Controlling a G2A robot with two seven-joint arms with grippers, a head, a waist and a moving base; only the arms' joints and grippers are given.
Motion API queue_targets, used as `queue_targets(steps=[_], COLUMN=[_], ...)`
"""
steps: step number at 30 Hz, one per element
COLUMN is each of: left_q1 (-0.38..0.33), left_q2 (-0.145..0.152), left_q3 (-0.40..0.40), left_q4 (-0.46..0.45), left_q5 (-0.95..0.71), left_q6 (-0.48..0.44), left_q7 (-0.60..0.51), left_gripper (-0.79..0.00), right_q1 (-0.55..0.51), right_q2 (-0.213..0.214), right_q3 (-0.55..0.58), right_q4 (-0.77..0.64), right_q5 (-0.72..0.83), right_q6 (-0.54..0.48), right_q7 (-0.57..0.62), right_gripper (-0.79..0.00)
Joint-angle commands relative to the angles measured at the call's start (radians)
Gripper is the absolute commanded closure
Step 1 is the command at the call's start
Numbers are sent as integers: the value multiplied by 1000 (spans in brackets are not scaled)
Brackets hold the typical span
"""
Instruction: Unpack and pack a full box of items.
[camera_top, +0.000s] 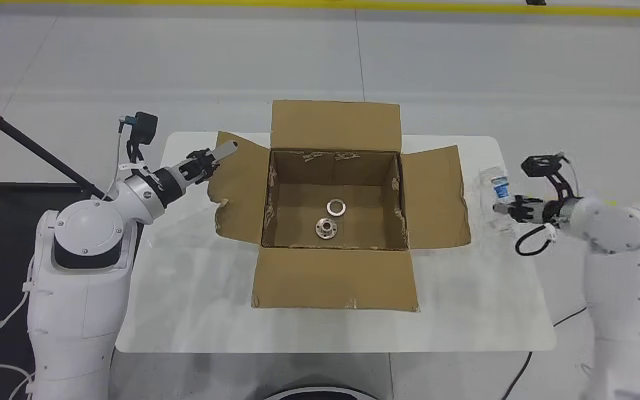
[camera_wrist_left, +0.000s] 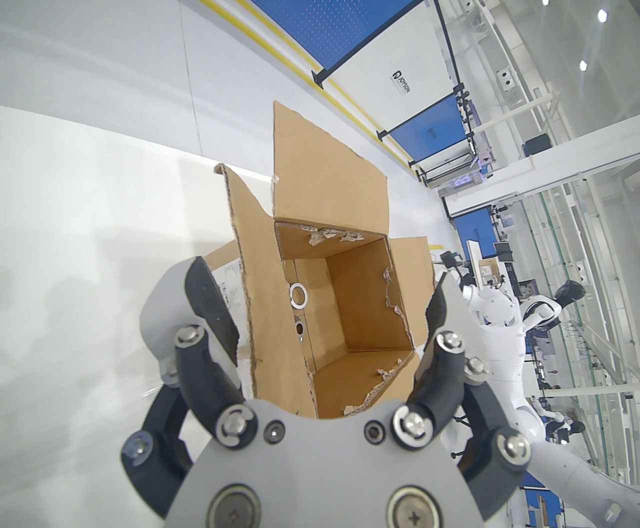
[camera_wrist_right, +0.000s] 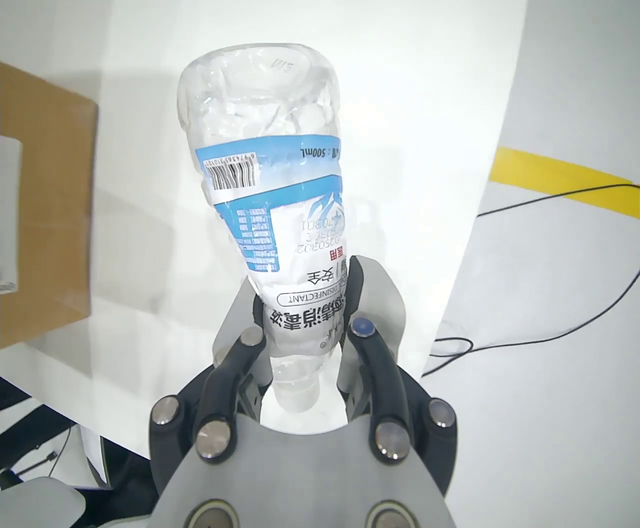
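Note:
An open cardboard box (camera_top: 338, 238) sits mid-table with all flaps spread out; the same box (camera_wrist_left: 345, 280) shows in the left wrist view. On its floor lie two small metal rings (camera_top: 334, 207) (camera_top: 325, 229). My right gripper (camera_top: 512, 209) is at the table's right edge, shut on a clear plastic bottle (camera_wrist_right: 272, 200) with a blue and white label, gripped near its neck (camera_wrist_right: 300, 325). The bottle (camera_top: 495, 185) points toward the far side. My left gripper (camera_top: 217, 155) (camera_wrist_left: 320, 295) hangs open beside the box's left flap, holding nothing.
The white table (camera_top: 180, 300) has bare room in front of the box and at both sides. A black cable (camera_wrist_right: 550, 310) trails on the floor past the table's right edge. A yellow floor stripe (camera_wrist_right: 560, 180) runs there too.

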Motion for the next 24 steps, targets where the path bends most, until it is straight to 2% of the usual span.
queue_targets(steps=[1, 7, 12, 15, 18, 24], left_q1=[0, 0, 0, 0, 0, 0], left_q2=[0, 0, 0, 0, 0, 0], left_q3=[0, 0, 0, 0, 0, 0], left_q4=[0, 0, 0, 0, 0, 0], left_q5=[0, 0, 0, 0, 0, 0], left_q6=[0, 0, 0, 0, 0, 0], left_q7=[0, 0, 0, 0, 0, 0], left_gripper=[-785, -785, -785, -785, -785, -785], right_q1=[-19, -96, -148, -175, -178, -114], right_q2=[6, 15, 13, 7, 0, -23], right_q3=[50, 133, 83, -12, -150, -456], right_q4=[-86, -418, -676, -798, -854, -834], right_q5=[60, 265, 329, 330, 286, 168], right_q6=[45, 157, 251, 307, 343, 373], right_q7=[-12, -12, -45, -92, -124, -167], right_gripper=[0, 0, 0, 0, 0, 0])
